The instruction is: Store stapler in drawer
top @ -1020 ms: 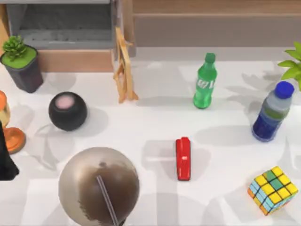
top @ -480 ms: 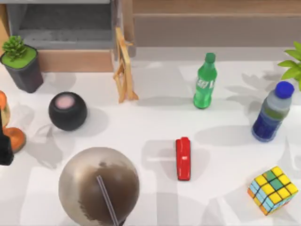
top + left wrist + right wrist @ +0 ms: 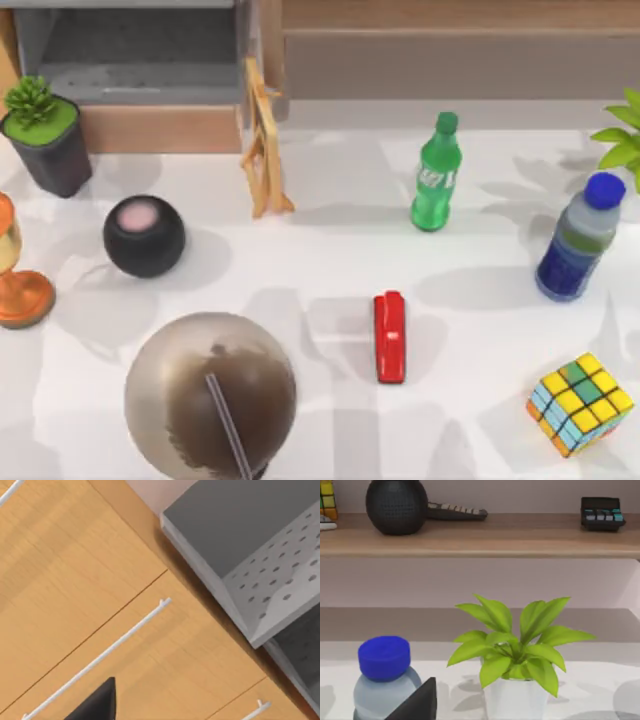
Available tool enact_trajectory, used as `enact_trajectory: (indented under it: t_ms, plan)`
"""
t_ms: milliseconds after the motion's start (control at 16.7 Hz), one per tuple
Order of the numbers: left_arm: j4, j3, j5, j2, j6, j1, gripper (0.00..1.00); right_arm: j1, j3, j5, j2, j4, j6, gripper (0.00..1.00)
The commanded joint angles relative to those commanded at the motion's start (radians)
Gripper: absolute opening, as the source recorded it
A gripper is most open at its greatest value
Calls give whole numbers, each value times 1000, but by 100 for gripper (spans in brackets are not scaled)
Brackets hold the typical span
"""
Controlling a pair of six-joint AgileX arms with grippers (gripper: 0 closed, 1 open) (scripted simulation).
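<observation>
As seen from above, the stapler lies flat on the white bench, just toward five o'clock from centre, its long axis running twelve to six. The drawer stands open at eleven o'clock, grey interior exposed, its wooden front panel facing the bench. A green bottle stands upright at one o'clock from the stapler, well apart from it; a blue-capped water bottle stands at three o'clock, a colour cube at four o'clock. A black round speaker sits at nine o'clock, a potted succulent at ten, a large round bowl at seven.

Left wrist view: wooden cabinet fronts with white bar handles; a dark pincer tip at the frame edge, released or clenched cannot be told.

Right wrist view: a leafy potted plant beside the water bottle's blue cap, a shelf behind; for the right pincer, likewise, I cannot tell.
</observation>
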Motion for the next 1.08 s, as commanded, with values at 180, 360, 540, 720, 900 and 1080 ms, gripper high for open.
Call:
enact_trajectory:
  t_ms: [180, 360, 540, 720, 900, 1080]
  plan:
    - [165, 154, 58, 319, 221, 64, 100, 0, 0, 0, 0, 0, 0, 100]
    - [320, 300, 114, 624, 426, 124, 100, 0, 0, 0, 0, 0, 0, 100]
    - [456, 427, 163, 892, 603, 174, 100, 0, 0, 0, 0, 0, 0, 100]
    - [560, 525, 203, 1098, 737, 211, 100, 0, 0, 0, 0, 0, 0, 100]
    - [625, 586, 228, 1220, 818, 233, 100, 0, 0, 0, 0, 0, 0, 100]
    - [641, 601, 235, 1250, 838, 238, 100, 0, 0, 0, 0, 0, 0, 100]
